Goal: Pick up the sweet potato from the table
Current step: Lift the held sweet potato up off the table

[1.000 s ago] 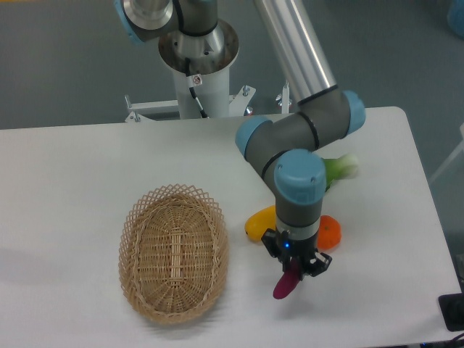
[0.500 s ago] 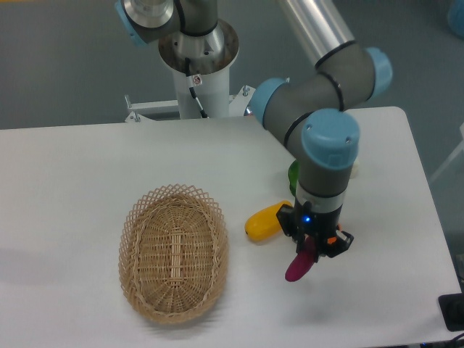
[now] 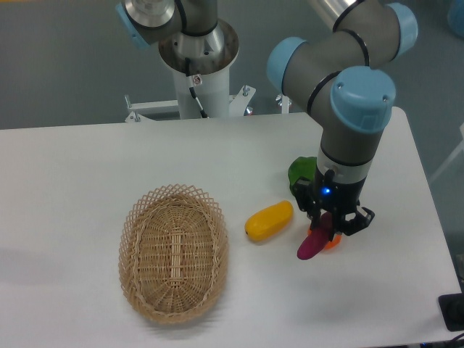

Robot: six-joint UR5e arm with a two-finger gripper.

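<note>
One of each thing shows: one sweet potato (image 3: 312, 245), one yellow fruit (image 3: 269, 221), one wicker basket (image 3: 174, 251), one green vegetable (image 3: 301, 172) and one orange piece (image 3: 332, 242) of which only a sliver peeks out behind the tuber.

The gripper (image 3: 330, 224) points straight down over the right half of the table (image 3: 87, 167). Its jaws are drawn close together and clamp the upper end of the sweet potato, whose magenta body hangs out below them, slanting down to the left. Its lower tip hangs well clear of the tabletop.

The yellow fruit lies just left of the tuber, apart from it, between it and the basket. The basket sits left of centre with nothing inside. The green vegetable lies behind the gripper, partly hidden by the arm's wrist.
</note>
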